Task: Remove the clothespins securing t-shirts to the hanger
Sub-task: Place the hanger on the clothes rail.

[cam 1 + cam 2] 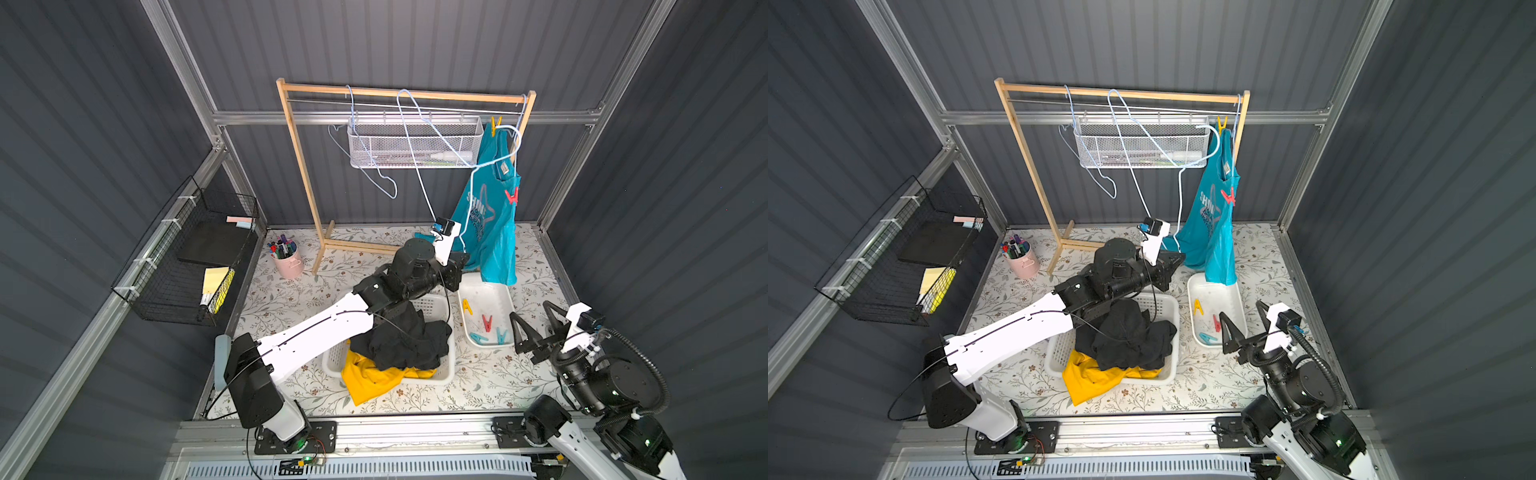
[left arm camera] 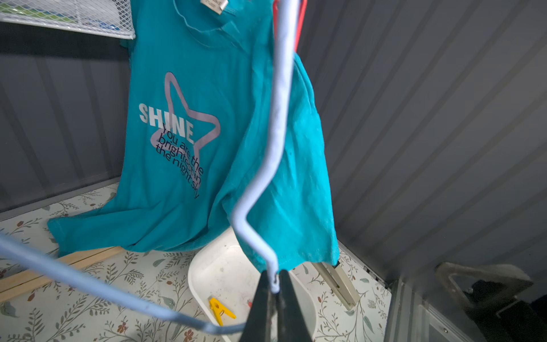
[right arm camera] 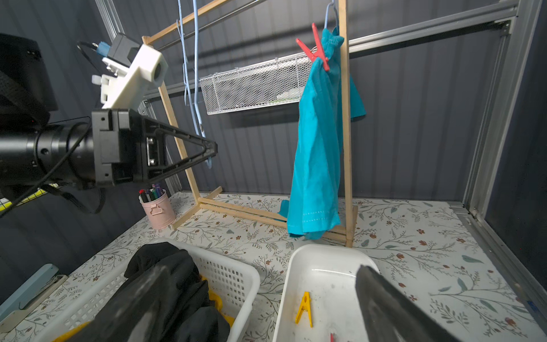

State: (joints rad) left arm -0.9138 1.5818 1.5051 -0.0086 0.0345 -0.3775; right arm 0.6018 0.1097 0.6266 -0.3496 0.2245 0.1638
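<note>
Two clothespins pin the teal t-shirt [image 1: 490, 232] to its pale blue wire hanger [image 2: 279, 118]: a yellow clothespin [image 1: 494, 125] at the top, close under the rail of the wooden rack [image 1: 299, 158], and a red clothespin [image 1: 512, 196] lower down on the shoulder. The shirt hangs at the rack's right end, with its hem low near the far end of the white tray [image 1: 490, 293]. Four more pegs lie loose in that tray: a yellow one [image 1: 467, 306], a red one [image 1: 487, 322], a teal one [image 1: 478, 338] and another teal one [image 1: 502, 335]. The left gripper [image 2: 275, 288] is clamped on another, empty hanger's low corner in front of the shirt, and the wire slants steeply. The right gripper [image 1: 530, 311], jaws spread wide and holding nothing, hovers just beside the tray's near end. The black t-shirt [image 1: 399, 340] is heaped over the mustard t-shirt [image 1: 370, 380] in the white laundry basket [image 1: 445, 370] next to the tray, and the mustard cloth spills over the basket's near rim.
</note>
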